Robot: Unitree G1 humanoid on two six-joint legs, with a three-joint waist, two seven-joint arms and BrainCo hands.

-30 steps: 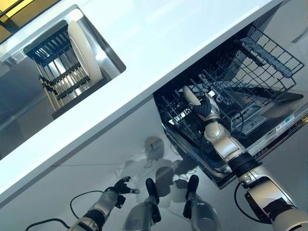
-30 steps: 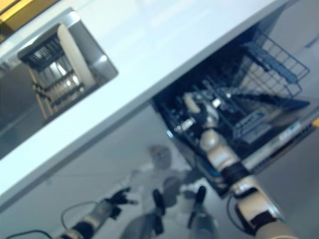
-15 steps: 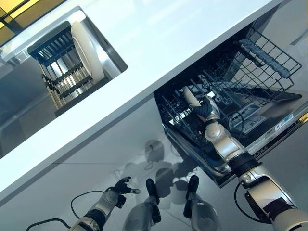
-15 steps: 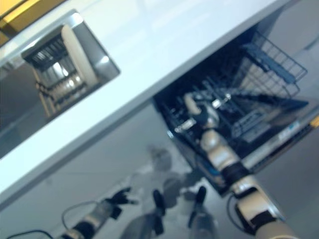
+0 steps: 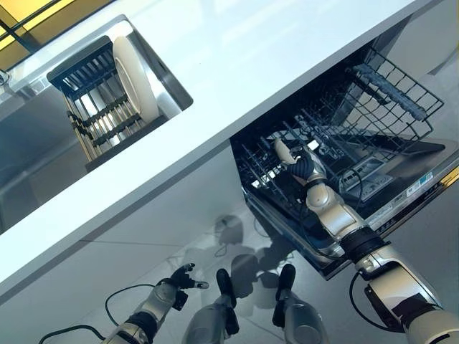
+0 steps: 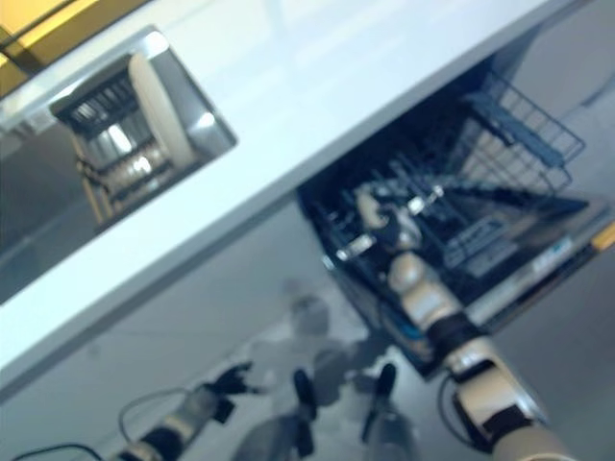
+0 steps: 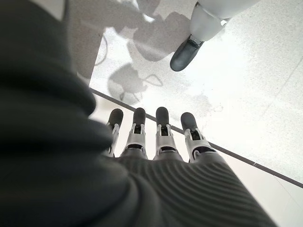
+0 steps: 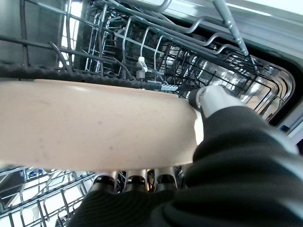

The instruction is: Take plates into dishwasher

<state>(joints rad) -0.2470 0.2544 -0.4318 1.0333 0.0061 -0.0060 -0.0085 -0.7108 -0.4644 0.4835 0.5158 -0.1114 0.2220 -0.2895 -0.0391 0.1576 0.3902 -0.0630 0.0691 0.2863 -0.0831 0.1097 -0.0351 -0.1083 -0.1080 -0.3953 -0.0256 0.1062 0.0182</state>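
You are in a kitchen, beside its dishwasher.
A long white countertop (image 5: 237, 64) carries a steel sink (image 5: 161, 82) with a dish rack (image 5: 97, 97) and a plate (image 5: 136, 75) inside; the open dishwasher (image 5: 423, 183) below it has its wire rack (image 5: 373, 107) pulled out around your right hand (image 5: 305, 166), above a pale tiled floor (image 7: 246, 85).

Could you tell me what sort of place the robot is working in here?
Most likely a home kitchen: a white countertop with a steel sink holding a dish rack, and below it an open dishwasher where the right hand holds a plate.
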